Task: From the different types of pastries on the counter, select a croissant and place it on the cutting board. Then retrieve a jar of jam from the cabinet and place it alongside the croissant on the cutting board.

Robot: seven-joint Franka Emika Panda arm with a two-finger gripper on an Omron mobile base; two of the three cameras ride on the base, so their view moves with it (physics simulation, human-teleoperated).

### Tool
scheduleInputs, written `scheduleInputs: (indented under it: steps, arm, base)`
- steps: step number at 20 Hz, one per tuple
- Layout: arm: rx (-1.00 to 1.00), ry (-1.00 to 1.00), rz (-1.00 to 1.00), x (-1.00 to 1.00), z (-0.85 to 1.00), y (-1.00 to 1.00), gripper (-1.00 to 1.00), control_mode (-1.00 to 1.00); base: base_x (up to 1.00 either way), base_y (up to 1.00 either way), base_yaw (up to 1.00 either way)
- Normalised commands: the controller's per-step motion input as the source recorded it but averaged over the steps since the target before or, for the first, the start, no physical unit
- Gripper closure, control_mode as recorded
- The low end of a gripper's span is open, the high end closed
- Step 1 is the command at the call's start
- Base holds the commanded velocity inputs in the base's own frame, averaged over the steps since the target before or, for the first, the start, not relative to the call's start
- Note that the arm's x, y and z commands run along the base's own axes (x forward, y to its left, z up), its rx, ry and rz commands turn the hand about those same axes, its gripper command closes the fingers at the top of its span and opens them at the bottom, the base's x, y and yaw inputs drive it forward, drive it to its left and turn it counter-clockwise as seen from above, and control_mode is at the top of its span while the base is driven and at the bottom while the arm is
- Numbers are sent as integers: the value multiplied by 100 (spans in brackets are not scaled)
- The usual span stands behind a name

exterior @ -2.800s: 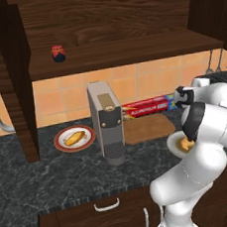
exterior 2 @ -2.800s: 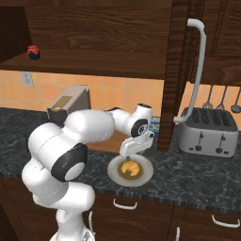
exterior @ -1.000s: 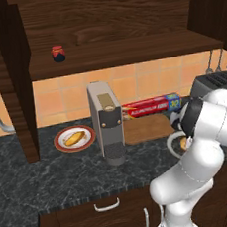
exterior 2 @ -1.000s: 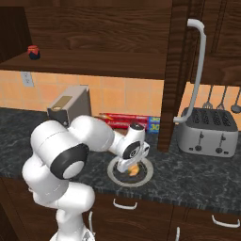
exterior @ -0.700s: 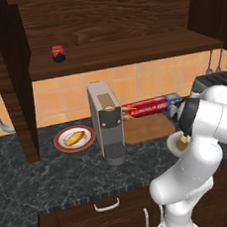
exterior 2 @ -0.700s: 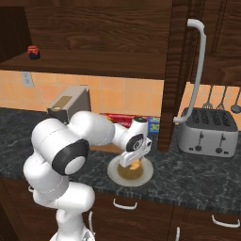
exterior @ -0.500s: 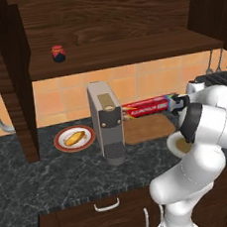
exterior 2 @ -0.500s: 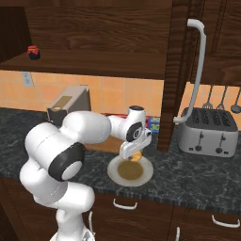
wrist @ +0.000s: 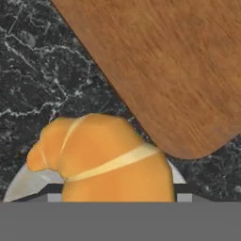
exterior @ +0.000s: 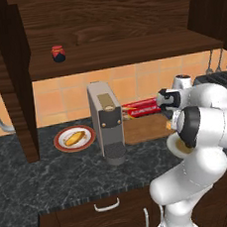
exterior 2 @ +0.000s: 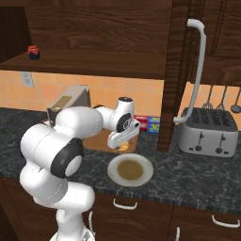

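Note:
My gripper [exterior 2: 123, 144] is shut on the golden-brown croissant [wrist: 101, 157], which hangs just above the dark counter [wrist: 37, 70] between the tan plate [exterior 2: 130, 170] and the near corner of the wooden cutting board [wrist: 164, 70]. From the left the croissant [exterior: 169, 125] shows as a small orange spot at the board's [exterior: 145, 130] right end. My fingertips show on either side of the croissant in the hand view. The jar of jam [exterior: 58, 53] stands on the cabinet shelf [exterior: 128, 54]. The yellow-orange bun [exterior: 75, 138] lies on a second plate at the left.
A grey coffee machine [exterior: 106, 121] stands left of the board, and a red foil box [exterior: 142, 108] lies behind it. A toaster [exterior 2: 207, 132] sits at the right beyond a dark cabinet post [exterior 2: 169, 94]. The tan plate under my hand has nothing on it.
My gripper was down on the tan plate a second ago. It has risen with the croissant and moved toward the cutting board, leaving the plate bare.

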Motion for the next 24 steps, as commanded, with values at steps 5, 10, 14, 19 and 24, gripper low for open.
scheduleInputs:
  steps: [5,10,14,19,24]
  arm:
    - [-3,1,0,15,3,34,100,-100]
    - [-5,-6,-30,64,-3,59,100,-100]
    - [13,-17,-57,62,-9,-1,100,-100]
    - [14,-13,-17,22,0,-13,100,-100]
    - [1,-6,-5,6,0,0,100,-100]
  base:
    - [0,0,0]
    - [0,0,0]
    - [0,0,0]
    - [0,0,0]
    - [0,0,0]
